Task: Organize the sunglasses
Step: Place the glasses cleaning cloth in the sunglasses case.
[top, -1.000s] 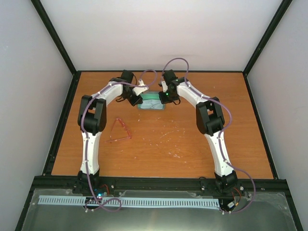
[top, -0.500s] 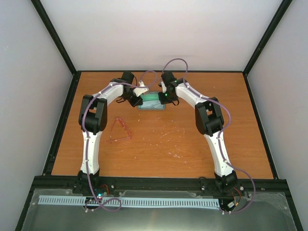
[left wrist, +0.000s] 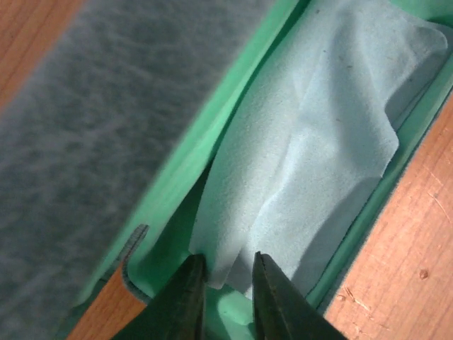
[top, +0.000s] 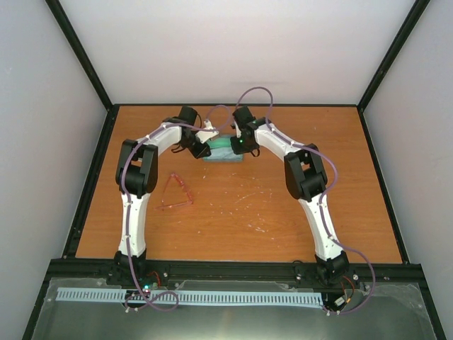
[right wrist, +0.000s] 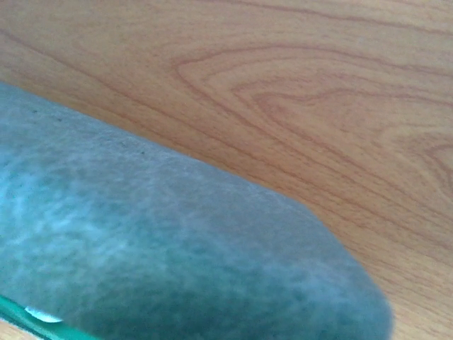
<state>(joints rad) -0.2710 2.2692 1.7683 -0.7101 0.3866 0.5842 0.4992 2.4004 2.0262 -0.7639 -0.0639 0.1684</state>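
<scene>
Orange wood counter (top: 283, 205), pale scuffs near centre. Plain white walls (top: 233, 49), black frame rails (top: 85, 64).

Sunglasses (top: 175, 193) lie left of centre, just right of the left arm's elbow.

Far centre: grey-blue case (top: 225, 154), open, light-blue cloth (left wrist: 318, 142) on its green lining.

Left end effector (left wrist: 226, 273): narrow gap at the cloth's edge.

Right end effector (top: 239, 146) by the case; opening cannot be told.

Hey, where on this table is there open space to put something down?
Some room: the bare table right of the right arm, out to the edge. Most room: the near middle, between the sunglasses and the right arm. Crowded: the far middle, where both arms meet over the open case; the left arm sits close beside the sunglasses.
</scene>
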